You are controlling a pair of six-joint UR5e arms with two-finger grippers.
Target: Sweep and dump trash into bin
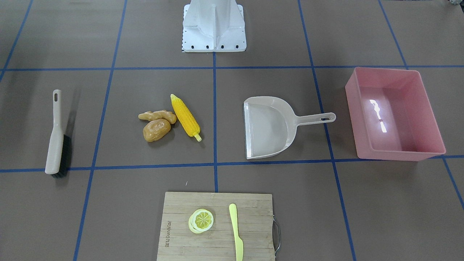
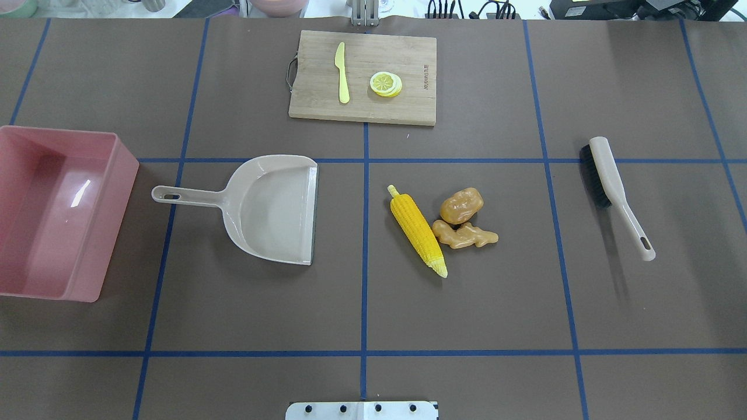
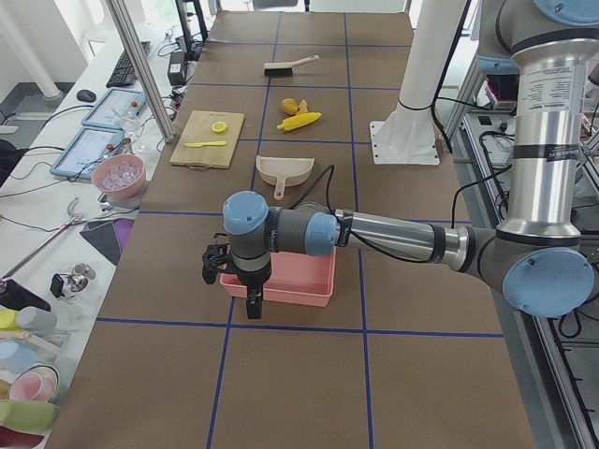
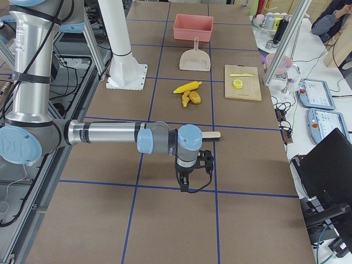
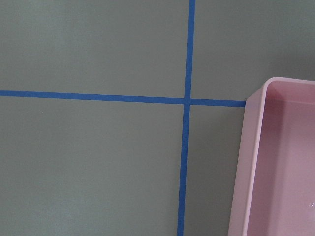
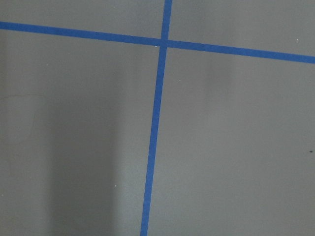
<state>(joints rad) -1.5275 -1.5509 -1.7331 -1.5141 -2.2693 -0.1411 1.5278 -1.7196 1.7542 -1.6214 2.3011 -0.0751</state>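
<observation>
The yellow corn cob (image 2: 418, 230), brown potato (image 2: 461, 205) and tan ginger root (image 2: 465, 235) lie close together on the table right of centre. The pink bin (image 2: 111, 233) stands at the left edge and looks empty. Its corner shows in the left wrist view (image 5: 251, 147). My left gripper (image 3: 253, 304) hangs just outside the bin's near wall in the exterior left view. My right gripper (image 4: 184, 184) hangs over bare table, in front of the brush, in the exterior right view. I cannot tell whether either is open or shut.
A beige dustpan (image 2: 274, 210) lies between bin and trash, mouth toward the trash. A beige brush (image 2: 613, 186) lies at the right. A wooden cutting board (image 2: 408, 105) at the far side carries a pale yellow knife (image 2: 342, 73) and a lemon slice (image 2: 385, 83).
</observation>
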